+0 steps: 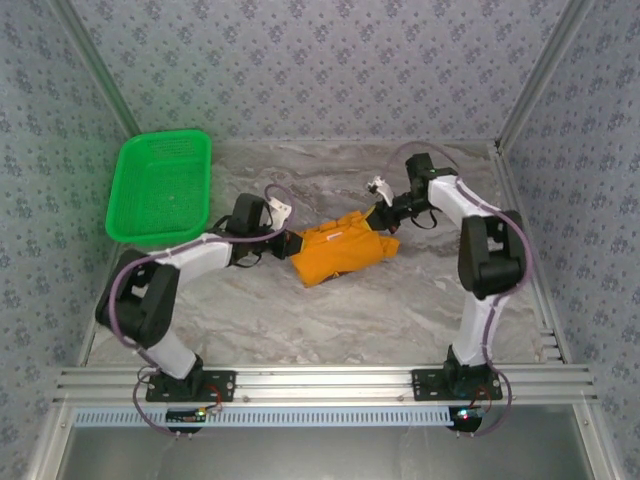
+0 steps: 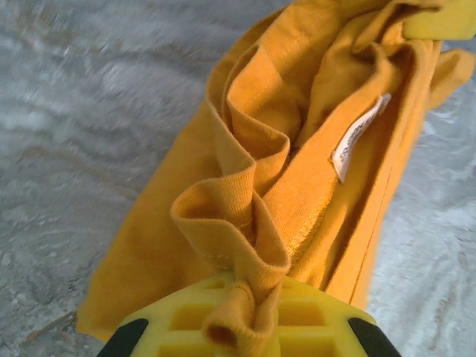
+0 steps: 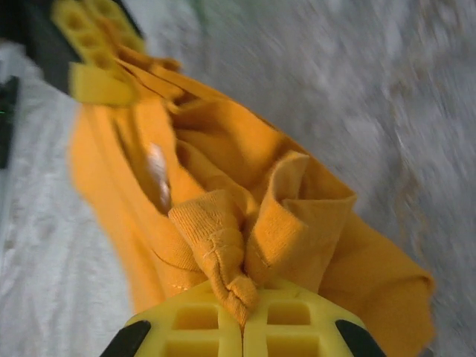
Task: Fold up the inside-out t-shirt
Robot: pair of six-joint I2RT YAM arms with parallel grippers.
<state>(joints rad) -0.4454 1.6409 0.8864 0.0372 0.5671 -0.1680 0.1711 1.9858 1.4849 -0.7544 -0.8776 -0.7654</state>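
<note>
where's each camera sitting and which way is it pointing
Top external: above and behind the bases, looking down on the table, basket and shirt; left arm and right arm show whole.
Left wrist: on the left arm, facing along the shirt toward the right arm; left jaws at the bottom, shut on a fold.
Right wrist: facing back along the shirt toward the left arm; right jaws at the bottom, shut on a fold.
Shared: both wrist views show the white tag and the other jaws up top.
</note>
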